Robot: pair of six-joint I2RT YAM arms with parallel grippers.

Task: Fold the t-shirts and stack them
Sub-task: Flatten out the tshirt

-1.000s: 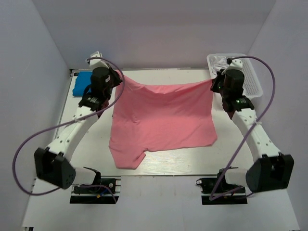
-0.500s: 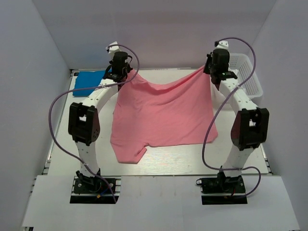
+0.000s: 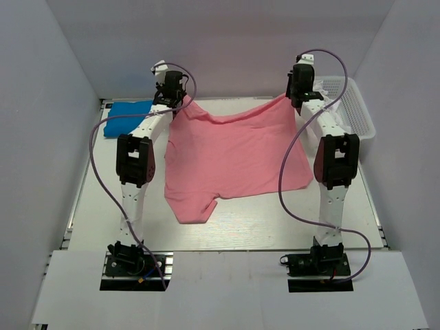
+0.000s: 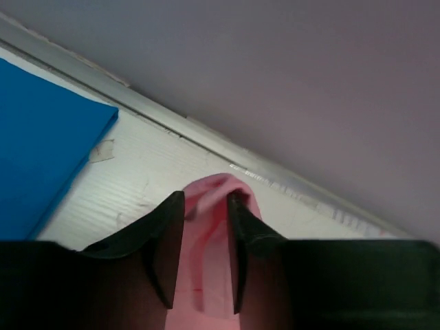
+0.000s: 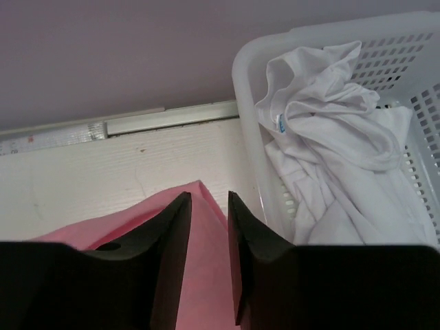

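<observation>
A pink t-shirt (image 3: 234,155) lies spread over the middle of the table, its two far corners near the back edge. My left gripper (image 3: 180,102) is at the far left corner. In the left wrist view its jaws (image 4: 206,199) stand apart, with a loose fold of pink cloth (image 4: 206,240) between them. My right gripper (image 3: 294,96) is at the far right corner, also open (image 5: 208,199), and the pink corner (image 5: 206,275) lies in the gap. A folded blue t-shirt (image 3: 127,110) rests at the back left.
A white basket (image 3: 354,103) stands at the back right with crumpled white t-shirts (image 5: 330,137) in it, close to my right fingers. The back wall rises just behind both grippers. Both arms reach far over the table toward its back edge.
Both arms stretched toward the back edge, drawing the pink shirt's far corners with them. Both grippers, shut on the cloth before, now stand open.
</observation>
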